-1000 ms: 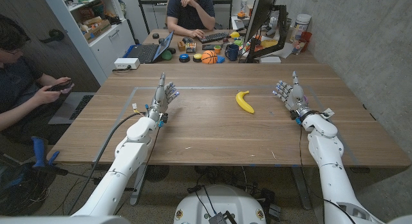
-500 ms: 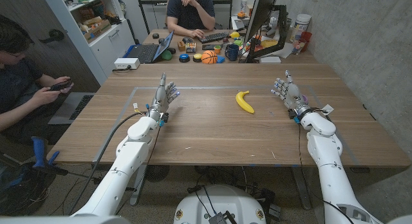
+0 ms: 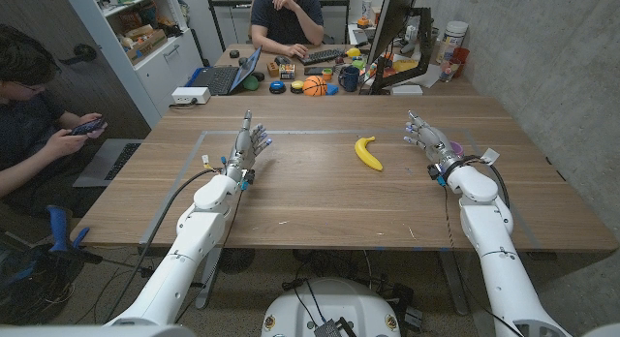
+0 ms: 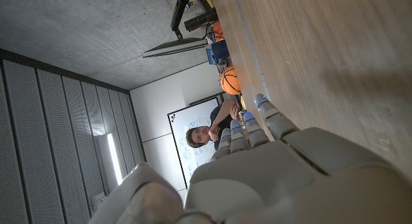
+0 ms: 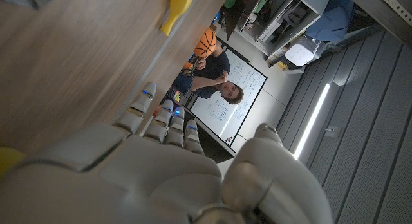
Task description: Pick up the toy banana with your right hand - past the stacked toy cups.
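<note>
Right hand: the right hand [image 3: 432, 144] is seen right of centre in the head view, raised on its edge with fingers apart and nothing held.
Right hand, wrist view: the palm side of the right hand [image 5: 135, 166] lies in the lower part of that picture, fingertips [image 5: 147, 92] reaching toward the banana's end.
Banana: the banana [image 3: 366, 152] lies on the table just above the frame's centre, to the picture-left of the right hand and apart from it; one end [image 5: 177, 8] is caught at the upper edge of the right wrist view.
Step in hand: judged to be the reach; no contact has been made yet.
How to do it well: the hand is best brought across toward frame centre, lowered over the middle of the banana's curve, and closed across its short width so that it cannot roll or pivot out.
Cups: no stacked cups can be made out on the table, so no detour seems called for.
Left hand: the left hand [image 3: 247, 146] stands upright left of centre, fingers apart, holding nothing, well apart from the banana.
Table: the wooden table [image 3: 310, 197] offers a flat surface against which the fingertips may be slid under the fruit.
Risk: a push from the side would probably skid the banana away.
</note>
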`<control>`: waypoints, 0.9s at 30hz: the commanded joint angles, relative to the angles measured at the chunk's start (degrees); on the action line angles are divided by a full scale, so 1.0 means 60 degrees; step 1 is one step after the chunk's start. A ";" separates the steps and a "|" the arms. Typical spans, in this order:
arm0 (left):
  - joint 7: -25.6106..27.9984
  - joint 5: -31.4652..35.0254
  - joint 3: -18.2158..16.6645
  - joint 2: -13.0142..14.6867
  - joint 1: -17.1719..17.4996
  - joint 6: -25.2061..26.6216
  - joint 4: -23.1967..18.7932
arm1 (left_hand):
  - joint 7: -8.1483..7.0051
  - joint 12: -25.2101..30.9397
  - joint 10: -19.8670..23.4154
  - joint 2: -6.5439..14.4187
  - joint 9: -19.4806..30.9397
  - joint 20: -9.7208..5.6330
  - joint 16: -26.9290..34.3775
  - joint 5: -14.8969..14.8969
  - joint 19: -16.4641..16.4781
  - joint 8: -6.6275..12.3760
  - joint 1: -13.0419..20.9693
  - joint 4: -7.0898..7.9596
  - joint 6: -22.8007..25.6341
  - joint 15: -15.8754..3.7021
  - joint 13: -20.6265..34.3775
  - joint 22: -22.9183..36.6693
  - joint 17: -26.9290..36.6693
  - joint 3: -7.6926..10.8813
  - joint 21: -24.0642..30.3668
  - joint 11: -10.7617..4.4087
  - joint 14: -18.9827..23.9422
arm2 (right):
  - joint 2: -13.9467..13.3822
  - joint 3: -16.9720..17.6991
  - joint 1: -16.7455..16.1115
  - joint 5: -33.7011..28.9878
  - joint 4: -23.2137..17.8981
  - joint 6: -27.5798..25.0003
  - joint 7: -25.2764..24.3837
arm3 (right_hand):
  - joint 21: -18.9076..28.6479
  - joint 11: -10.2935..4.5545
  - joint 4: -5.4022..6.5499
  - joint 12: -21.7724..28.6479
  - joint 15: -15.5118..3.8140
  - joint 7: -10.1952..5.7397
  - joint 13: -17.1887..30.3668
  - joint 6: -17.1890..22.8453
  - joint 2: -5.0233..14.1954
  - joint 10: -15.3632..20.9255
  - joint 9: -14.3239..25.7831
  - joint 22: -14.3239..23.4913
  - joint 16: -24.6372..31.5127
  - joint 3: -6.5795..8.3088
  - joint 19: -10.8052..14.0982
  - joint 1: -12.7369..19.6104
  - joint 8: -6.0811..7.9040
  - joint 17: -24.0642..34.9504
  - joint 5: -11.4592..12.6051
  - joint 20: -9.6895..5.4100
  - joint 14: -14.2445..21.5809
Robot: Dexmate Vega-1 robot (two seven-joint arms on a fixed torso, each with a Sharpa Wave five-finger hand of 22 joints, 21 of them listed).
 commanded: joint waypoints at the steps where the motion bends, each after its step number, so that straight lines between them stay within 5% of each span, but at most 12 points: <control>1: -0.0107 -0.0056 -0.0002 -0.0029 -0.0058 -0.0120 0.0154 | -0.0047 -0.0024 0.0040 0.0073 0.0029 0.0104 -0.0012 0.0045 0.0017 -0.0022 0.0046 0.0006 0.0017 -0.0030 -0.0005 0.0037 0.0047 -0.0069 -0.0013 -0.0014 0.0044 | -0.0366 -0.0878 -0.0362 -0.1486 -0.0977 -0.0519 -0.0945 | -0.0023 -0.0053 -0.0143 0.0096 -0.0073 -0.0071 0.0059 0.0128 0.0005 0.0192 0.0036 0.0043 0.0098 0.0041 0.0196 0.0304 0.0081 0.0032 -0.0012 0.0038 0.0256; 11: -0.0081 -0.0063 -0.0030 -0.0029 -0.0013 -0.0127 0.0102 | -0.0051 -0.0029 0.0038 0.0110 0.0029 0.0107 -0.0014 0.0050 0.0016 -0.0027 0.0072 -0.0010 0.0018 -0.0042 -0.0014 0.0037 0.0046 -0.0072 -0.0015 -0.0001 0.0048 | -0.0653 -0.1775 -0.0578 -0.3323 -0.1787 -0.1384 -0.1836 | -0.0037 -0.0236 -0.0506 0.0210 -0.0251 -0.0353 0.0095 0.0686 0.0054 0.0546 0.0080 0.0069 0.0125 0.0177 0.0587 0.0992 0.0243 0.0055 0.0071 0.0136 0.0703; 27: -0.0042 -0.0086 -0.0089 -0.0001 0.0221 -0.0117 -0.0185 | -0.0063 -0.0035 0.0037 0.0170 0.0028 0.0107 -0.0019 0.0053 0.0024 -0.0036 0.0121 -0.0038 0.0010 -0.0042 -0.0027 0.0037 0.0045 -0.0071 -0.0014 -0.0034 0.0048 | -0.1020 -0.3024 -0.0703 -0.5450 -0.2638 -0.2686 -0.1999 | -0.0076 -0.0268 -0.0657 0.0362 -0.0299 -0.0471 0.0133 0.1251 0.0014 0.0984 0.0122 0.0090 0.0081 0.0168 0.0776 0.1269 0.0399 0.0072 0.0101 0.0062 0.0876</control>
